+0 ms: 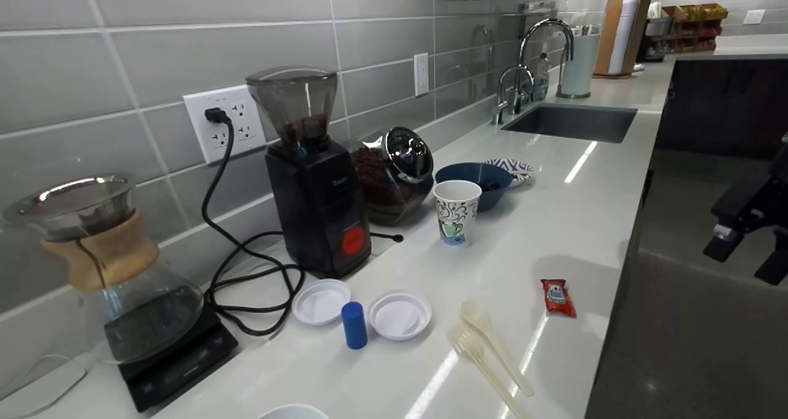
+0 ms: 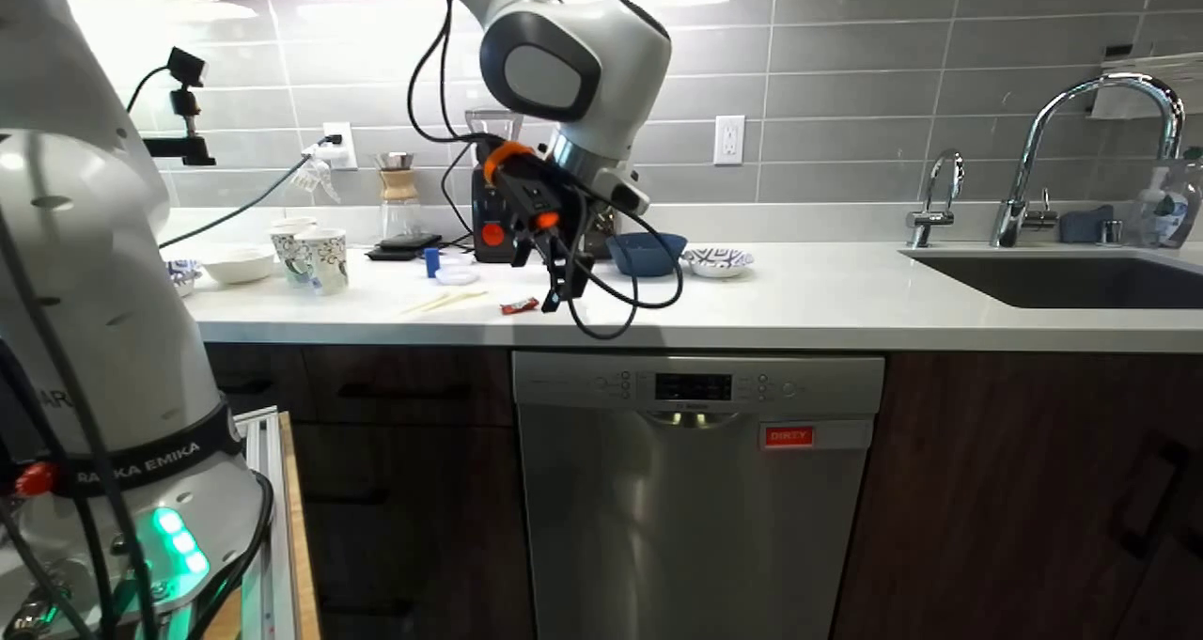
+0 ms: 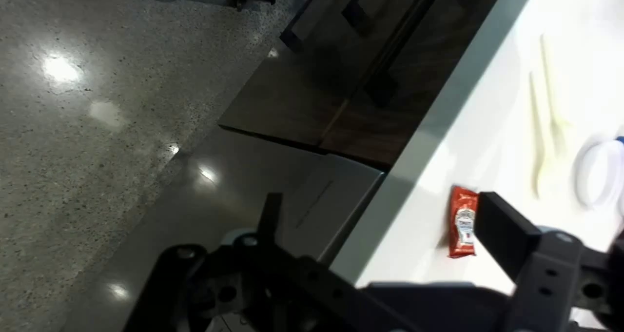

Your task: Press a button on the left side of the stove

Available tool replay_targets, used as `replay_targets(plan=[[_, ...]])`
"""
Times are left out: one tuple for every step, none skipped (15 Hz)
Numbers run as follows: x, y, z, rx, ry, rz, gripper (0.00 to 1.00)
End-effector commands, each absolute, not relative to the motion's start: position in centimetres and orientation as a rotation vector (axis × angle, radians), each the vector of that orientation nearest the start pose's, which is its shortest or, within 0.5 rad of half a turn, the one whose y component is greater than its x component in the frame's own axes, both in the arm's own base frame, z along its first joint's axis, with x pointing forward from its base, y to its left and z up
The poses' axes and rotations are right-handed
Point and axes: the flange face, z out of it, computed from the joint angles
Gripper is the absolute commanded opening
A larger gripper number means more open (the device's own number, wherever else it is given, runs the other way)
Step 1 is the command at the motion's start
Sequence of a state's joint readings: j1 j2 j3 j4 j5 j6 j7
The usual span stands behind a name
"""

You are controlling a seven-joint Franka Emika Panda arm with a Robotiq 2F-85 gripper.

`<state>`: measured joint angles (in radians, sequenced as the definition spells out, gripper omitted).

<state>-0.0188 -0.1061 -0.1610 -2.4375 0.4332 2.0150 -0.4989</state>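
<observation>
Dishwasher (image 2: 695,546): silver metal front, upright, door looks closed, built in under table (image 2: 818,297) edge. In an exterior view, seen abt straight on. Ctrl panel (image 2: 559,386) runs full width along top, w/ blk rect. display (image 2: 694,386) approx mid. L btns (image 2: 625,385): tiny, round, looks like short col. just L of display; R btns (image 2: 763,386) sit on its opposite side. Btns pressed or not: can't tell, too small. Recess (image 2: 691,419) under panel, ctr. Red tag (image 2: 788,436) reading DIRTY on upper R of door. Wrist view: same front at steep angle, partly blocked.
</observation>
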Motion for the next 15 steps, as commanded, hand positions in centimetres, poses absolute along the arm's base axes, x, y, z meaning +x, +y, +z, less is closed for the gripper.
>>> replay_targets(plan=[[45.3,-6.7,27.6,-2.698,-0.104,0.254,1.00],[44.2,-6.0,29.7,-2.692,-0.093,0.247,1.00],[44.4,-6.3,28.4,-2.697,-0.092,0.261,1.00],[44.5,-6.5,27.5,-2.700,-0.091,0.274,1.00],[44.7,-6.6,27.1,-2.701,-0.092,0.282,1.00],[44.8,-6.6,27.0,-2.701,-0.092,0.283,1.00],[44.9,-6.6,27.1,-2.703,-0.093,0.279,1.00],[45.0,-6.6,27.2,-2.704,-0.095,0.275,1.00],[45.1,-6.6,27.3,-2.705,-0.096,0.272,1.00],[45.2,-6.6,27.4,-2.705,-0.096,0.270,1.00],[45.2,-6.6,27.4,-2.705,-0.096,0.270,1.00],[45.3,-6.6,26.9,-2.688,-0.111,0.292,1.00],[45.5,-6.7,26.3,-2.673,-0.115,0.304,1.00],[45.5,-6.9,25.6,-2.648,-0.119,0.322,1.00],[45.6,-7.0,25.1,-2.614,-0.129,0.333,0.99]])
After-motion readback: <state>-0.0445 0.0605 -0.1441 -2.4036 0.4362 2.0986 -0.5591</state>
